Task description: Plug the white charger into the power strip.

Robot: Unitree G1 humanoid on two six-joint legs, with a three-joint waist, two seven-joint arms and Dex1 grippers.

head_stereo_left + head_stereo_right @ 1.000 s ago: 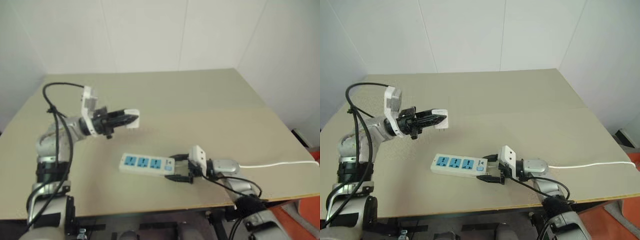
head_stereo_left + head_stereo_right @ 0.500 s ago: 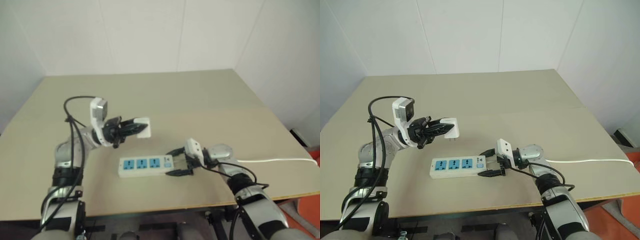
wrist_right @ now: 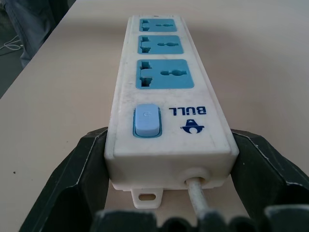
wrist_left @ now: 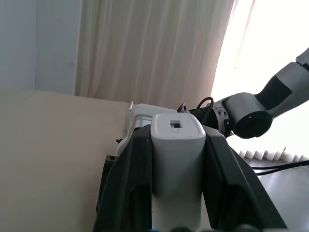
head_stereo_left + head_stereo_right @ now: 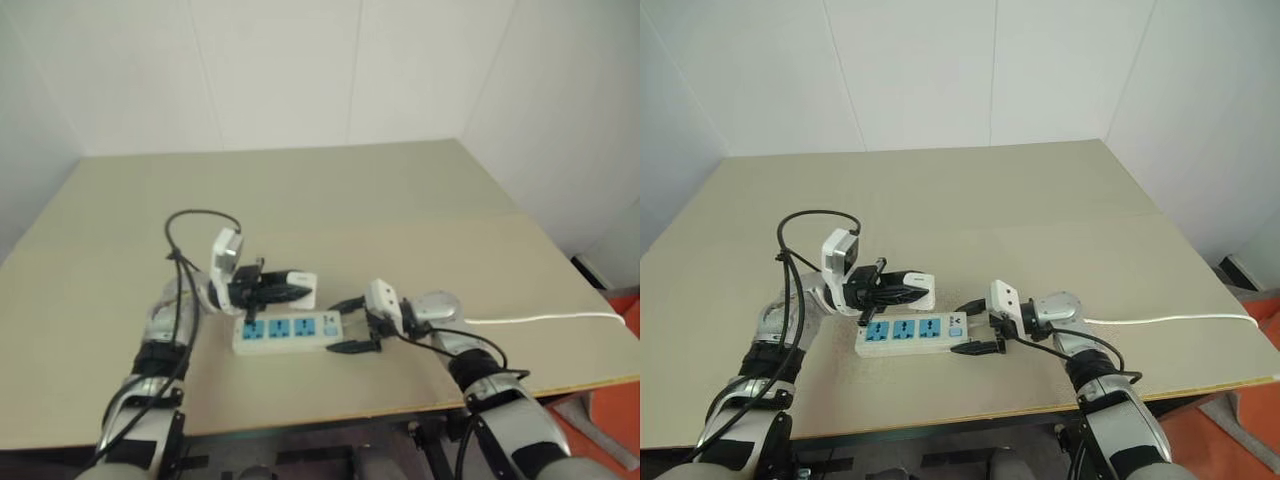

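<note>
Two black-fingered grippers meet near the middle of a tan table (image 5: 1060, 190), each closed on one white part. Left gripper (image 5: 902, 291) points toward the right with its fingers clamped on the sides of the white charger (image 5: 921, 290); the left wrist view has the charger's rounded white body (image 4: 176, 159) pressed between the two dark fingers (image 4: 136, 179). This charger hangs well above the far edge of the power strip (image 5: 912, 334), over its middle and right sockets; its prongs do not touch the strip. That strip lies flat on the table, long side running left to right, with three blue socket faces in a row and a pale blue switch (image 3: 146, 120) at its right end. Right gripper (image 5: 974, 327) points toward the left and grips that right end, one finger on each long side, as its wrist view shows. From the same end a thin white cord (image 5: 1170, 320) runs off to the right across the table toward its edge.
</note>
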